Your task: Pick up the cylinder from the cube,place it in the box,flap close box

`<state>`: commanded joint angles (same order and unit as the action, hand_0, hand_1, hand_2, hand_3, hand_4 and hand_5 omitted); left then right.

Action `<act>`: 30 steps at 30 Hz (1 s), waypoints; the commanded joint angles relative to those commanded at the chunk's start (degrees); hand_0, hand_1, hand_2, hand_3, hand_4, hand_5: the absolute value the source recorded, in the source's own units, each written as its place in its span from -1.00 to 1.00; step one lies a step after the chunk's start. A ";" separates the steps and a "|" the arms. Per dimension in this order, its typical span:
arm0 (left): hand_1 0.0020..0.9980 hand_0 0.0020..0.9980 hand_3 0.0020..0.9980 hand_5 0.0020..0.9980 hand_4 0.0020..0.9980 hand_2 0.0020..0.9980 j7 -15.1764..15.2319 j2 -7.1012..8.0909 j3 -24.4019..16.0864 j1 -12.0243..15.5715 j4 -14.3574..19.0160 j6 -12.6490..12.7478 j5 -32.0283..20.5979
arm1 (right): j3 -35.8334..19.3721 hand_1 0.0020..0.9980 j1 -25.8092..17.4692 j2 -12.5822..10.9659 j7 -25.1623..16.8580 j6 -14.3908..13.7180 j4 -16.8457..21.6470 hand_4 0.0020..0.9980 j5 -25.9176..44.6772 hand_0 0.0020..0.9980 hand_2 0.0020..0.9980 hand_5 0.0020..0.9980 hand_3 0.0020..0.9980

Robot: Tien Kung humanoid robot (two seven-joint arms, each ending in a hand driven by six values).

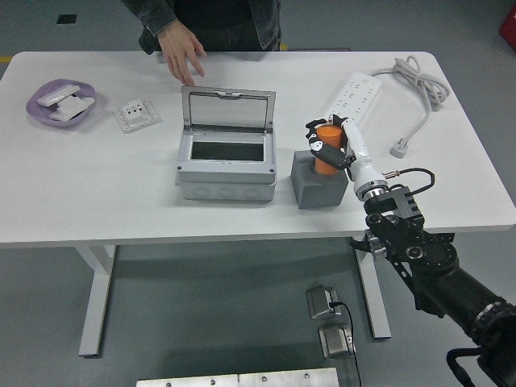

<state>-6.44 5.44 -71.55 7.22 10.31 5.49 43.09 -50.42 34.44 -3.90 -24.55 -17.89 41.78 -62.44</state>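
Note:
An orange cylinder (327,150) is lifted just above the dark grey cube (320,183), which stands right of the grey box (226,165). My right hand (326,143) is shut on the cylinder, its black fingers wrapped around it. The box's lid (228,108) stands upright at its back edge, and the inside is dark with nothing visible in it. My left arm does not show.
A person stands at the far side, one hand (182,54) spread over the table just behind the box lid. A white power strip (355,95) with coiled cable lies at the back right. A purple dish (61,101) and a white socket plate (135,115) lie far left.

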 joint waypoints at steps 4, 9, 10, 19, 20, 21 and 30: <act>0.41 0.34 0.42 -0.71 0.29 0.44 -0.23 0.01 -0.48 0.08 0.00 0.06 0.45 | 2.16 -0.58 2.37 -0.53 1.51 -0.67 3.28 -1.00 -4.25 -0.53 -0.38 -1.00 -0.24; 0.41 0.34 0.42 -0.71 0.29 0.44 -0.70 0.19 -1.38 0.25 0.00 0.30 1.12 | 6.95 -0.57 7.15 -0.19 6.19 0.53 6.76 -1.00 -11.22 -0.52 -0.38 -1.00 -0.25; 0.41 0.34 0.42 -0.71 0.29 0.44 -0.78 0.29 -1.57 0.29 0.00 0.36 1.22 | 7.94 -0.57 8.33 0.25 7.43 1.03 7.06 -1.00 -12.92 -0.52 -0.38 -1.00 -0.25; 0.41 0.34 0.42 -0.71 0.29 0.44 -1.09 0.98 -2.47 0.50 0.00 0.65 1.58 | 12.00 -0.58 13.15 3.90 11.80 2.63 4.97 -1.00 -24.22 -0.55 -0.40 -1.00 -0.28; 0.41 0.34 0.42 -0.70 0.29 0.44 -1.13 1.04 -2.56 0.46 0.00 0.68 1.63 | 12.49 -0.59 13.48 3.90 11.92 2.58 4.32 -1.00 -25.00 -0.58 -0.42 -1.00 -0.31; 0.41 0.34 0.42 -0.70 0.29 0.44 -1.14 1.10 -2.60 0.40 0.00 0.69 1.65 | 12.98 -0.59 13.79 3.90 12.04 2.53 3.68 -1.00 -25.73 -0.58 -0.42 -1.00 -0.31; 0.41 0.34 0.42 -0.70 0.29 0.44 -1.04 1.74 -2.92 -0.36 0.00 0.73 1.97 | 17.91 -0.59 17.23 3.90 13.20 2.88 -3.31 -1.00 -29.69 -0.59 -0.42 -1.00 -0.33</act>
<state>-7.49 7.18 -74.47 6.86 10.31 6.22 45.05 -32.51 51.68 0.00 -11.35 -15.01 38.47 -92.13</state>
